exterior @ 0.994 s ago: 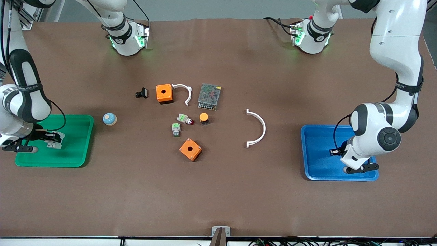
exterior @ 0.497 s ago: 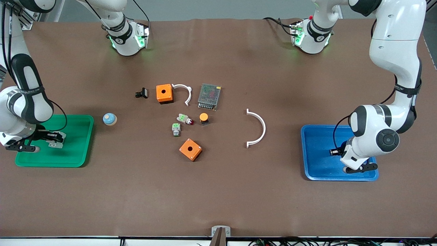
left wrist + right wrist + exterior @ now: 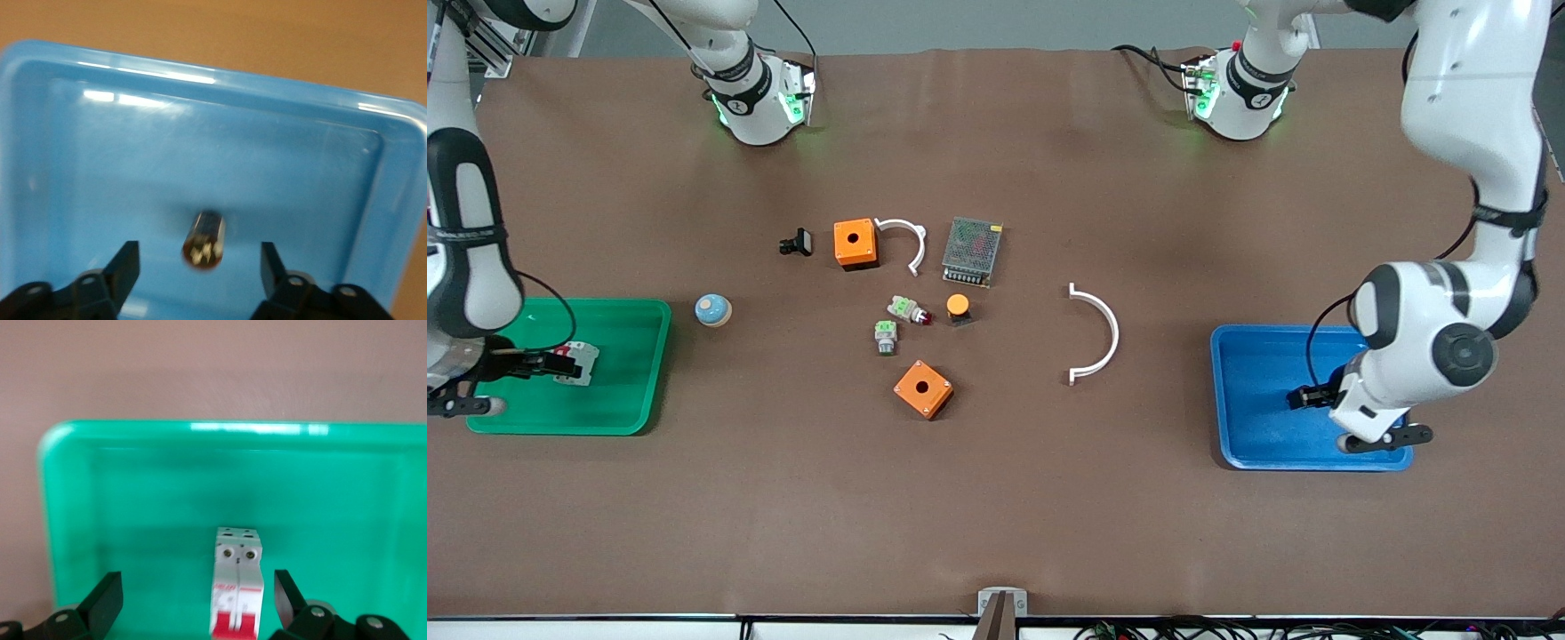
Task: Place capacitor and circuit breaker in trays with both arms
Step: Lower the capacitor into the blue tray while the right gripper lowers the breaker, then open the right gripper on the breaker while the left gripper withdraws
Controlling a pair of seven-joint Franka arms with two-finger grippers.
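Capacitor [image 3: 204,240] in blue tray [image 3: 280,100], hidden from front camera.

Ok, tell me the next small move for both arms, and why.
Probably lift both grippers straight up and clear. The capacitor lies in the blue tray below the left gripper's open fingers, untouched. The breaker lies in the green tray, the right gripper open above it. Both look released.

The circuit breaker [image 3: 237,589] carries small red print on its white label, too blurred to read. No other text, number or brand is legible anywhere.
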